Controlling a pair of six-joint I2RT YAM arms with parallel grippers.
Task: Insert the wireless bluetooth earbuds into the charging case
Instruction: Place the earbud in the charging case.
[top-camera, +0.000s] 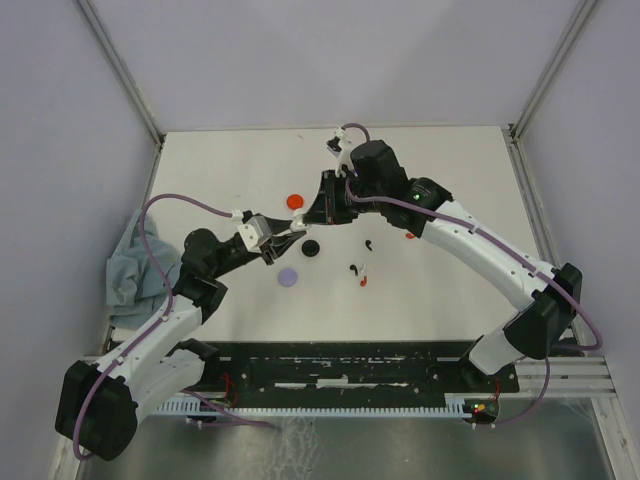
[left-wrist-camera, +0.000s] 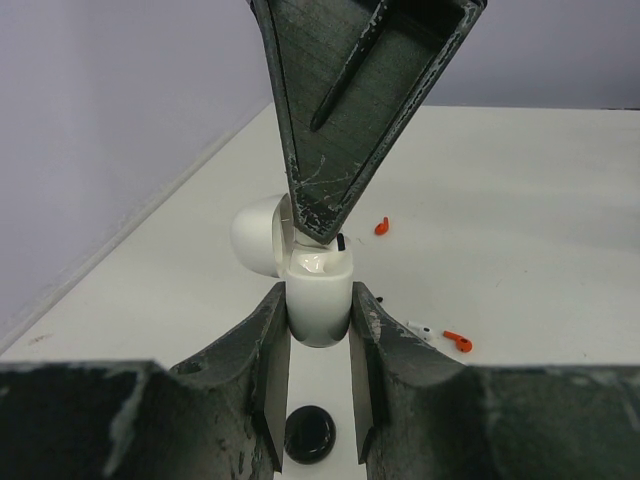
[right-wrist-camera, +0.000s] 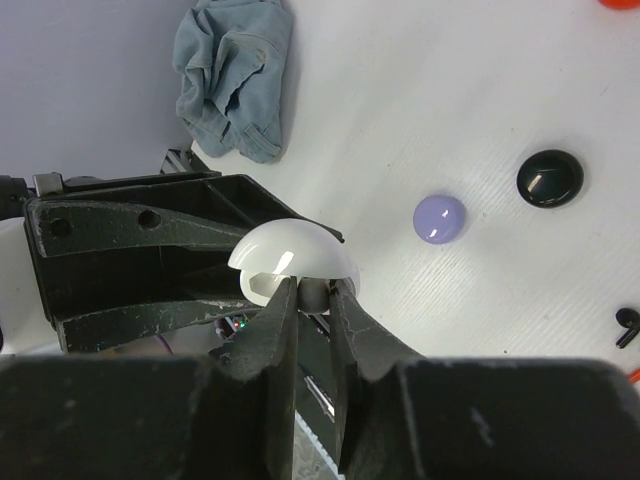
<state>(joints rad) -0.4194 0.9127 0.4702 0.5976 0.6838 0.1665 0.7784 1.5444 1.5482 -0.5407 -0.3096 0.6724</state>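
Observation:
My left gripper (left-wrist-camera: 319, 312) is shut on the white charging case (left-wrist-camera: 320, 285) and holds it upright above the table, lid (left-wrist-camera: 255, 232) flipped open. My right gripper (right-wrist-camera: 313, 290) points down into the open case from above, its jaws nearly closed on a small earbud. A short black stem (left-wrist-camera: 341, 241) shows beside its tip. The two grippers meet left of the table's centre (top-camera: 293, 237). Loose earbuds lie on the table: a black one (top-camera: 368, 243), another black one (top-camera: 353, 268), a white one (left-wrist-camera: 420, 331) and two red ones (left-wrist-camera: 457, 341) (left-wrist-camera: 381, 226).
Round discs lie near the grippers: red (top-camera: 294, 201), black (top-camera: 311, 247) and lavender (top-camera: 288, 277). A crumpled grey-blue cloth (top-camera: 135, 270) sits at the table's left edge. Walls close in the left, back and right sides.

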